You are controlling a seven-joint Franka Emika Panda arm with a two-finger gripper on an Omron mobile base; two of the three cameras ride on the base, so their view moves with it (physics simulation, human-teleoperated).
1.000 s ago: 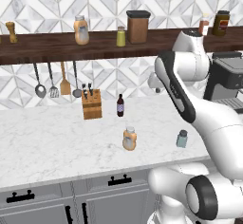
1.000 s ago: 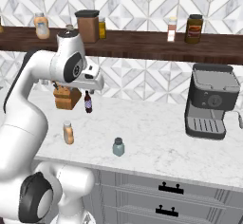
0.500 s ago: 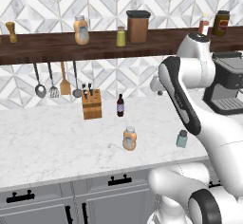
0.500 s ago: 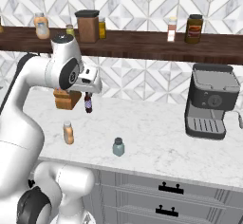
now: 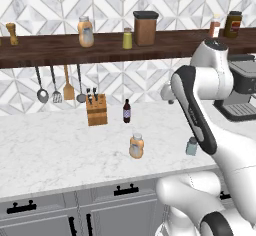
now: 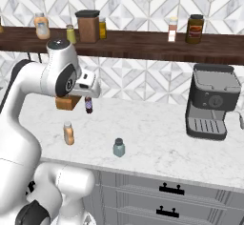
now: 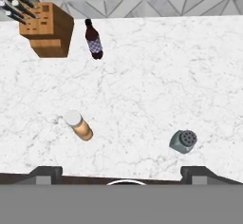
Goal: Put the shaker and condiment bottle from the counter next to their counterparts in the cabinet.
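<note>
Pick the shaker first

Your gripper hangs high with jaws wide apart, holding nothing; drop straight onto the shaker near the counter's front edge, bottle beside it.

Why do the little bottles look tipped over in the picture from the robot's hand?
Hand view: the camera looks steeply down, so the shaker and orange bottle show their caps and seem to lean. Left base view: both stand upright on the counter.
</note>
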